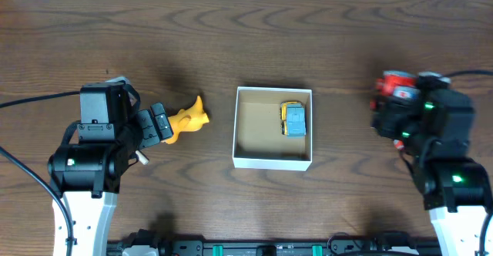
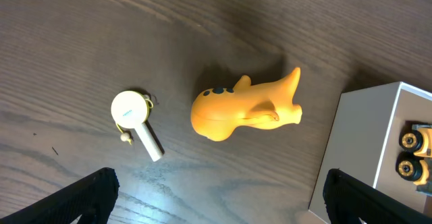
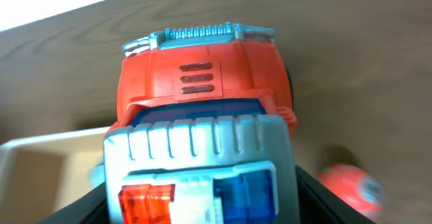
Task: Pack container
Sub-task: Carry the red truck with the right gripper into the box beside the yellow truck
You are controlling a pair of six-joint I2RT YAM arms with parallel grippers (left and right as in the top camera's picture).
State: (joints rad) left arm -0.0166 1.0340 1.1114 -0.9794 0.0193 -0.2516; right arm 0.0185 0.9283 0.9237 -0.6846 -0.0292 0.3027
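Note:
The container (image 1: 273, 160) is a square white box with a tan inside at the table's middle; its white wall shows in the left wrist view (image 2: 358, 150) and its corner in the right wrist view (image 3: 40, 163). A small blue and yellow toy car (image 1: 293, 118) lies inside it, also seen in the left wrist view (image 2: 415, 162). A yellow toy animal (image 1: 187, 120) lies on the table left of the box, ahead of my open left gripper (image 1: 160, 125) in the left wrist view (image 2: 246, 109). My right gripper (image 1: 394, 106) is shut on a red and grey toy truck (image 3: 202, 123), held right of the box.
A small white round piece with a short handle (image 2: 135, 119) lies on the table left of the yellow toy, near my left gripper (image 2: 216, 200). A blurred red round thing (image 3: 351, 187) shows low at the right of the right wrist view.

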